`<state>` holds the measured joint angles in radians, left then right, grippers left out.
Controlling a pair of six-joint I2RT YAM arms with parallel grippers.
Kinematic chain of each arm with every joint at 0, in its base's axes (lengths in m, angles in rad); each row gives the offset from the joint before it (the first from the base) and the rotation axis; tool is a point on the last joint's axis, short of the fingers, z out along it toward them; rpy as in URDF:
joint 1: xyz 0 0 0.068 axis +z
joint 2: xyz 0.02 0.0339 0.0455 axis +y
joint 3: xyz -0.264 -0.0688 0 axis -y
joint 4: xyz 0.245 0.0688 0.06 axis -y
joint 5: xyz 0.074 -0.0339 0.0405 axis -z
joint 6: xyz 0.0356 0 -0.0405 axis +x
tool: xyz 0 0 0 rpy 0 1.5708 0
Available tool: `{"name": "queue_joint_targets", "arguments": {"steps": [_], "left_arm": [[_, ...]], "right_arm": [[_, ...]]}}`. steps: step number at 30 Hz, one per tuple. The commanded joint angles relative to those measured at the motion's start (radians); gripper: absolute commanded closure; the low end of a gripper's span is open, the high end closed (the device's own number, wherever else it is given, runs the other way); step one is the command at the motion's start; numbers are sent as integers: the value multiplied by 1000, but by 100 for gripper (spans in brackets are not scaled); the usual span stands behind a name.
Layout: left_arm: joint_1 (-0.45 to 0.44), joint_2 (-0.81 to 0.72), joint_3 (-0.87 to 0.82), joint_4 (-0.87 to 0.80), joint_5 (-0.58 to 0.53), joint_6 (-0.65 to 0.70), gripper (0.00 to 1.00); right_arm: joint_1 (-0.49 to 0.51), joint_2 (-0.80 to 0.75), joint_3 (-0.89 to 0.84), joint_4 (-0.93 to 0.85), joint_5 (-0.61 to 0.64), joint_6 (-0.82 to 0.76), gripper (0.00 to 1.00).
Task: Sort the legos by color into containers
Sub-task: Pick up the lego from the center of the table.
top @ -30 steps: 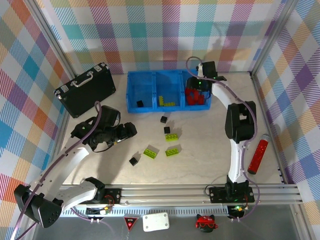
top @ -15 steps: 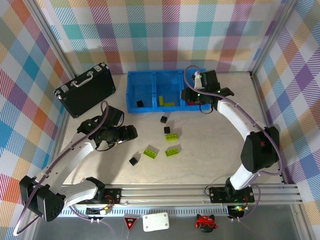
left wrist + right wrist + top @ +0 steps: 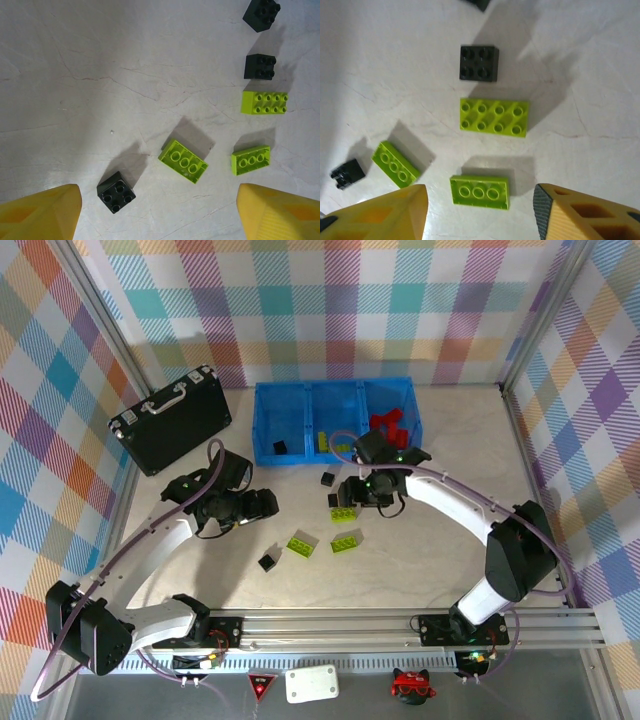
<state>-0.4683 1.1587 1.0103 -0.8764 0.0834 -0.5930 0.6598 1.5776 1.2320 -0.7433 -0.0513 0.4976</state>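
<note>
The blue tray (image 3: pixel 262 422) stands at the back of the table with three containers: a black lego (image 3: pixel 281 447) in the left, lime ones (image 3: pixel 336 446) in the middle, red ones (image 3: pixel 388 426) in the right. Loose legos lie in the middle of the table. My right gripper (image 3: pixel 358 492) (image 3: pixel 480 220) hovers open over a studded lime lego (image 3: pixel 480 192), beside a black cube (image 3: pixel 479 63). My left gripper (image 3: pixel 262 504) (image 3: pixel 157 220) is open and empty above a black cube (image 3: pixel 115 192) and a lime lego (image 3: pixel 183 161).
A black hard case (image 3: pixel 172 418) with a silver handle lies at the back left. Another black cube (image 3: pixel 327 479) sits just in front of the tray. Checked walls and metal posts close in the table on three sides.
My right arm has swung from the tray's right container down to the loose legos, and its jaws have opened wider. The left gripper has barely moved.
</note>
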Motion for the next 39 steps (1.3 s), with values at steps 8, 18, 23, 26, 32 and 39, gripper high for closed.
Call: {"name": "queue_joint_targets", "arguments": {"steps": [8, 18, 23, 26, 32, 39], "left_arm": [[7, -39, -29, 83, -60, 22, 19], [10, -10, 12, 76, -116, 71, 19], [10, -22, 2, 99, -121, 78, 19], [10, -18, 9, 90, -124, 77, 19], [10, -18, -1, 93, -116, 75, 19], [10, -27, -7, 96, -105, 62, 19]], "right_arm": [[92, 113, 22, -58, 132, 84, 22], [110, 298, 179, -74, 168, 100, 6], [110, 368, 226, -88, 169, 103, 6], [112, 407, 239, -99, 175, 107, 7], [117, 435, 232, -80, 168, 113, 10], [120, 459, 234, -77, 177, 96, 20]]}}
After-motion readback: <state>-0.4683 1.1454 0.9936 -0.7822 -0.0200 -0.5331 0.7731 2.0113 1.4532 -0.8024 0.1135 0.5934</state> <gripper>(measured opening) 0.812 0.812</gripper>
